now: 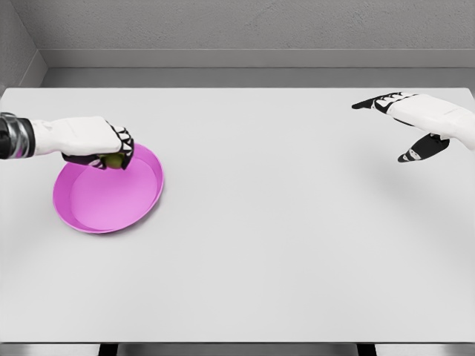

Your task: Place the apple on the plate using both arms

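Head view: left hand (100, 144) has its fingers (122, 148) curled round the green apple (113, 160), over the pink plate (145, 196) at its twelve o'clock rim. Right hand (427, 122) hangs open, empty, at three o'clock. Released here, so near the edge, the apple might roll off onto the table (297, 245).

White table (297, 245) — grey wall (252, 26) behind

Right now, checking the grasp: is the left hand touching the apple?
Touching. The head view shows the left hand curled around the apple above the plate's far rim.
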Controlling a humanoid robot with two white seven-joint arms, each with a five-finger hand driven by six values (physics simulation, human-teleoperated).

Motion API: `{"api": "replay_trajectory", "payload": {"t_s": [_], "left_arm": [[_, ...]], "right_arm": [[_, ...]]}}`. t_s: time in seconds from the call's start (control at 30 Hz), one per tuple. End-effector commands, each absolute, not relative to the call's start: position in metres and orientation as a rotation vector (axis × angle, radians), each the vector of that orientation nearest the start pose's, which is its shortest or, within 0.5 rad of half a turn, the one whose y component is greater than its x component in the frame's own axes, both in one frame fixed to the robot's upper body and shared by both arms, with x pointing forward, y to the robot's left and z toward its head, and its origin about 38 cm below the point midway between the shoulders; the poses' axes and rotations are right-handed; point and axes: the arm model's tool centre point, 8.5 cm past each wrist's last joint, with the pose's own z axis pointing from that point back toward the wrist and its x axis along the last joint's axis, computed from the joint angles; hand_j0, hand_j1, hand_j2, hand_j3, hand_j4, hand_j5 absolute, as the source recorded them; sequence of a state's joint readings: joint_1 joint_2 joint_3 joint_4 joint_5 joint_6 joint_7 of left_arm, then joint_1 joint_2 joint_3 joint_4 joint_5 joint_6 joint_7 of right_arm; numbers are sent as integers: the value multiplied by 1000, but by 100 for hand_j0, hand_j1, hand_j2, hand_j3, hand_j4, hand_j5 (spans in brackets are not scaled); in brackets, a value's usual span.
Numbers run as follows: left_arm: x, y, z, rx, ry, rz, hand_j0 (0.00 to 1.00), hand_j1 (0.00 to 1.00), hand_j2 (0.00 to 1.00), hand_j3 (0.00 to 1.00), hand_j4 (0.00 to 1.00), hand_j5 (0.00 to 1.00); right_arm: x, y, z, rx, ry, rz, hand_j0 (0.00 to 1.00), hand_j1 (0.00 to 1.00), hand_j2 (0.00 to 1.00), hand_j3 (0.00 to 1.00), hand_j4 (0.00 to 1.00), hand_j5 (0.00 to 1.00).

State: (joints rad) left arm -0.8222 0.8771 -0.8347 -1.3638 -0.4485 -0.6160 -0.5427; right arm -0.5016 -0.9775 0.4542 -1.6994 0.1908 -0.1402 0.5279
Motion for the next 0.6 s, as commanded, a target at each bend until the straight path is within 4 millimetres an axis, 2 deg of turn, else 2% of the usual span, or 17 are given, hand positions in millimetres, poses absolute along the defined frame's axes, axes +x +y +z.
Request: {"api": "replay_trajectory", "payload": {"t_s": [0.0, 0.03, 0.07, 0.1, 0.27, 0.33, 0.4, 0.57], "left_arm": [[452, 321, 218, 455, -1182, -2249, 51, 51, 51, 51, 51, 51], [451, 320, 219, 452, -1186, -2250, 68, 68, 68, 68, 68, 68], [450, 319, 218, 448, -1185, -2256, 96, 96, 96, 96, 96, 96], [448, 319, 214, 438, -1178, -2257, 100, 100, 100, 100, 100, 100], [447, 316, 216, 430, -1206, -2252, 100, 100, 100, 100, 100, 100], [447, 325, 227, 393, -1271, -2164, 100, 100, 100, 100, 100, 100], [442, 330, 222, 328, -1303, -2099, 100, 100, 100, 100, 100, 100], [447, 366, 232, 348, -1343, -1934, 100, 100, 100, 100, 100, 100]], "right_arm": [[413, -341, 264, -511, -1331, 1690, 100, 100, 100, 100, 100, 100], [413, -341, 264, -512, -1333, 1689, 100, 100, 100, 100, 100, 100], [413, -341, 264, -511, -1331, 1690, 100, 100, 100, 100, 100, 100], [413, -341, 264, -511, -1331, 1690, 100, 100, 100, 100, 100, 100], [413, -341, 264, -511, -1331, 1690, 100, 100, 100, 100, 100, 100], [413, -341, 264, -511, -1331, 1690, 100, 100, 100, 100, 100, 100], [413, -341, 264, -511, -1331, 1690, 100, 100, 100, 100, 100, 100], [413, -341, 264, -511, -1331, 1690, 100, 100, 100, 100, 100, 100]]}}
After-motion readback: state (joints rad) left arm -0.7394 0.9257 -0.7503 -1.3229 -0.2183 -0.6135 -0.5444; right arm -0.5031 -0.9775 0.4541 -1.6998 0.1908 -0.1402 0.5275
